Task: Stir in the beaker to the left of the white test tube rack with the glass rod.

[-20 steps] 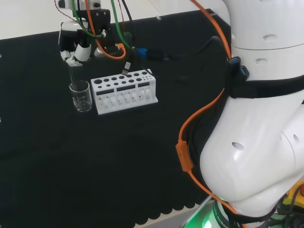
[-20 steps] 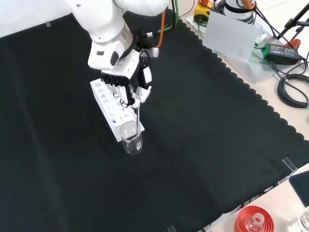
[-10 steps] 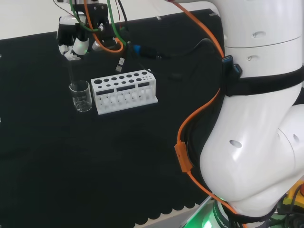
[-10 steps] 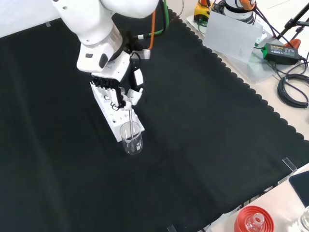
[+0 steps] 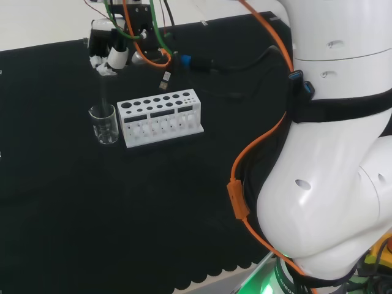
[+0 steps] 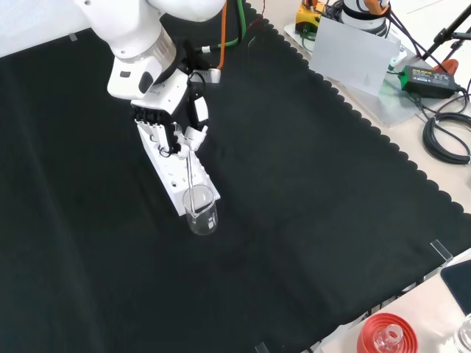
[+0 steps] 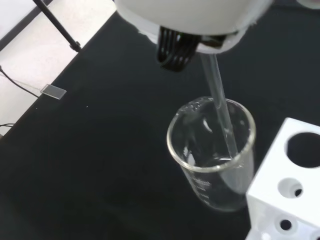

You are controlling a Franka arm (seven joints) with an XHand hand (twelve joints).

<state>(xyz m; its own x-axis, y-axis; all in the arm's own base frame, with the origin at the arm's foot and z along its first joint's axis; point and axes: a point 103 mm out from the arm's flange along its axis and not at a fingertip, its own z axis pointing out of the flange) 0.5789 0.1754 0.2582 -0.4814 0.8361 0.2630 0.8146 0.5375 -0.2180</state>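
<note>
One clear glass beaker (image 6: 201,210) standing upright on the black cloth (image 6: 309,191), just beside the end of the white test tube rack with round holes (image 6: 171,170); in the head view, to the left of that rack (image 5: 160,117), and in the front view, at its nearer end. Same beaker (image 5: 105,123) close and large past the palm in the wrist view (image 7: 215,152), with a corner of the rack (image 7: 287,185) touching or nearly touching its wall — cannot tell which.

Above the beaker, the black and white hand (image 6: 173,122), fingers curled and pinching the upper end of a thin clear glass rod (image 6: 190,168). Rod slanting down from the hand into the beaker's mouth, its lower end inside the glass; in the wrist view, seen passing the rim and reaching down near the far wall toward the bottom (image 7: 221,112). In the head view, only faintly visible as a pale line (image 5: 102,92) between the hand (image 5: 109,56) and the beaker. Whether any liquid lies in the beaker, hard to tell.

Orange and green cables (image 5: 145,43) running along the wrist behind the hand. At the front view's lower right edge, off the cloth, a red ribbed ring stand (image 6: 386,333) with a piece of clear glassware on it.
</note>
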